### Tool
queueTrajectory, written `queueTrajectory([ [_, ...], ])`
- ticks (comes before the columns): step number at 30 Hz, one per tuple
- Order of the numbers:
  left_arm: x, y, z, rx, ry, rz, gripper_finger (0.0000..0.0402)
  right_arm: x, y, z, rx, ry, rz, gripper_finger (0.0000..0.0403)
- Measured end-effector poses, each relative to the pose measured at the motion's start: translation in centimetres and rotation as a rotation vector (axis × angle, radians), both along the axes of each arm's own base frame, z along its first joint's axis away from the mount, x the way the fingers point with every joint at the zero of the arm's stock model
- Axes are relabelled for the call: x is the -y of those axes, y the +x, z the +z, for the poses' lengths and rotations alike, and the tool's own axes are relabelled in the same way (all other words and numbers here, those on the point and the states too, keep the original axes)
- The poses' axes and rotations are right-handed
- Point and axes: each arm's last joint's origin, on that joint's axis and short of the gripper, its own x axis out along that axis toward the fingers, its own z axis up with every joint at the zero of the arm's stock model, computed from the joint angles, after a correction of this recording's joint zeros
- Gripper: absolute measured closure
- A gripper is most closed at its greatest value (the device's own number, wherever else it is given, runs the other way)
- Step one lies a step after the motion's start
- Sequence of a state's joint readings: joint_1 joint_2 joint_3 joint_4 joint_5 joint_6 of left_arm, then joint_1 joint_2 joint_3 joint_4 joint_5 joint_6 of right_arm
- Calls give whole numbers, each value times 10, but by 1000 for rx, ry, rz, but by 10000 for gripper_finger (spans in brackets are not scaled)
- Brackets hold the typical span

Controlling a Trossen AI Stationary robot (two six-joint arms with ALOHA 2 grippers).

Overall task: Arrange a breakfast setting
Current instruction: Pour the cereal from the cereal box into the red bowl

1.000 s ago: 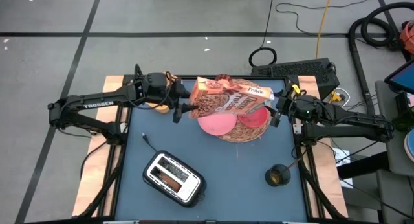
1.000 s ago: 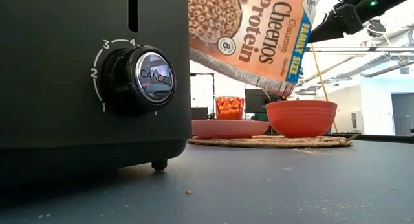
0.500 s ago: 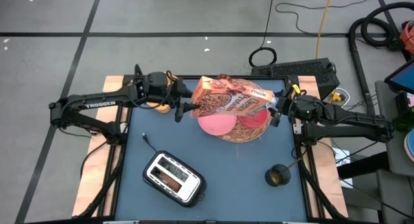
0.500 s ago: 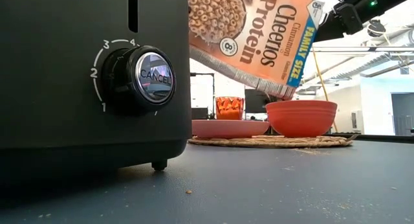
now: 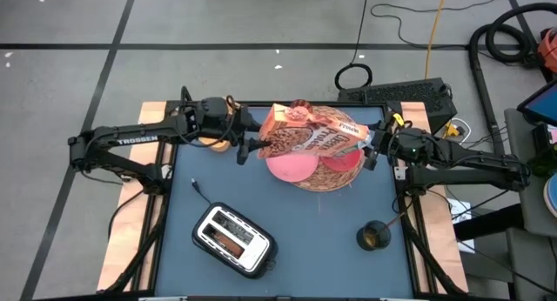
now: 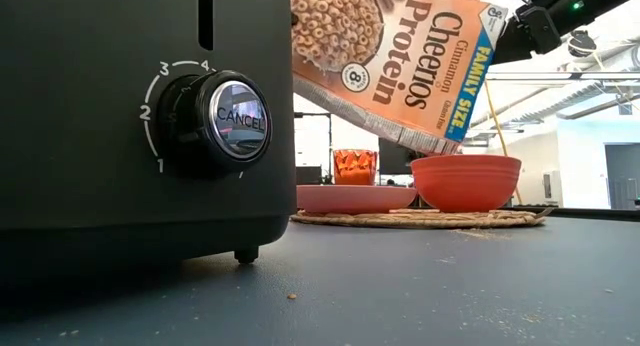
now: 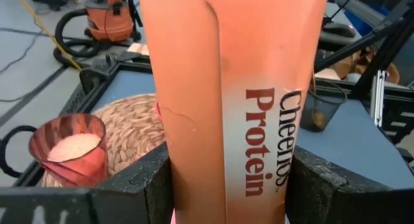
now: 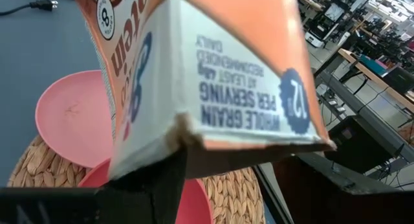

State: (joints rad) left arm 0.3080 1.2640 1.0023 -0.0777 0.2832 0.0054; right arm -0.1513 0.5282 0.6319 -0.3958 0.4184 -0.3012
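- The cereal box has tipped a little steeper over the last second. In the low view its lower corner now hangs just above the rim of the red bowl, and the top right corner has moved right and slightly down. Looks like the pour is being set up or winding down; can't see any cereal falling.
- Left gripper is clamped on the box, fingers pressed against both side panels. Right gripper holds the other end, closed onto the box's top flap as far as the right wrist view shows.
- Everything sits centre-top in the high view: straw mat with the pink plate and bowl on it, touching side by side. A small glass stands behind the plate.
- Room: the toaster is well apart at lower centre, a dark cup lower right. Plenty of open tabletop lower down; the mat is near the table's far edge, so not much slack up there.
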Motion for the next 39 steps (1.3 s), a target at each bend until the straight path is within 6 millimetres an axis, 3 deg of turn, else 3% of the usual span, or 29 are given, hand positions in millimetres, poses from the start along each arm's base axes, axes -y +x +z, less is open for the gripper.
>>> queueTrajectory([
  [9, 0, 0, 0, 1, 12, -4, 180, 0, 0, 0, 1, 0, 0, 188],
  [17, 0, 0, 0, -1, 8, -2, 219, 0, 0, 0, 1, 0, 0, 188],
  [28, 0, 1, 9, 79, 44, -1, 223, 0, 0, 0, 1, -3, 1, 188],
  [35, 0, 2, -2, -6, 9, -4, 224, 0, 0, 0, -9, -6, 1, 188],
  [39, 0, 4, 4, 62, 34, -8, 224, 0, 0, 0, 0, -8, -1, 188],
])
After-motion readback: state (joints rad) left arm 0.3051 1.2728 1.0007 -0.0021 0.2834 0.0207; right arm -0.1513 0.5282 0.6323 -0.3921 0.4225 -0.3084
